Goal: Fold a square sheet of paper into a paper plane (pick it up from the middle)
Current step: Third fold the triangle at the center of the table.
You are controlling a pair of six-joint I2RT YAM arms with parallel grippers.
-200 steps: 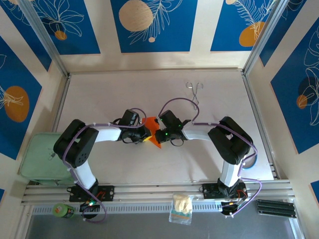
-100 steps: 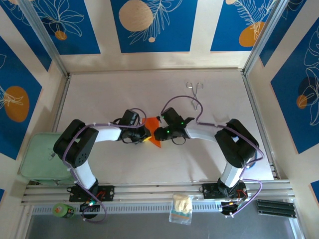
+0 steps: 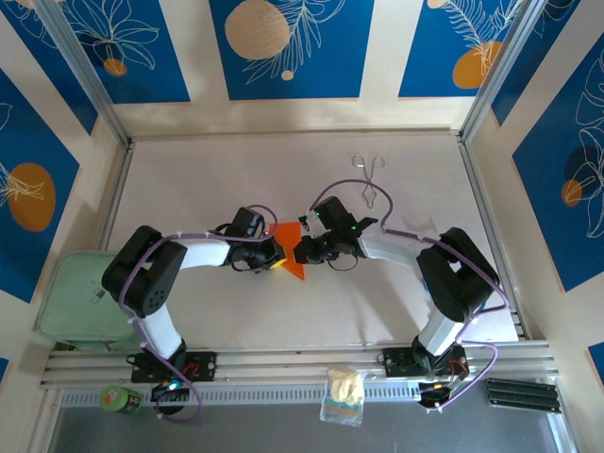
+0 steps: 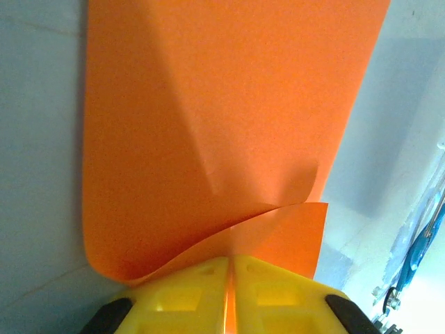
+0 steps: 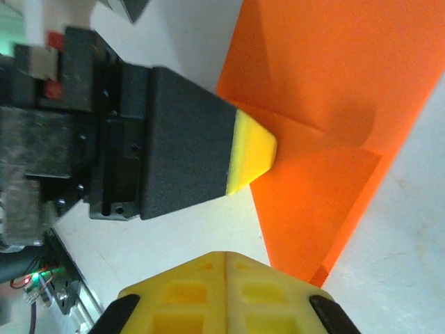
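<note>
Sheet of paper (image 3: 294, 266): orange, partly folded, lying at the middle of the table (image 3: 236, 311) between the two arms.

Left gripper (image 4: 229, 270): its yellow fingers are pressed together on the sheet's left side, with a thin orange line clamped in the seam. The rest of the sheet spreads away from it, one layer curling up.

Right gripper (image 5: 226, 263): its fingers are closed against each other with nothing between them. The sheet's pointed corner sits just beside the fingertips; contact cannot be determined.

Metal tongs (image 3: 370, 179): toward the back of the table, a little right of centre, well apart from the sheet.
</note>
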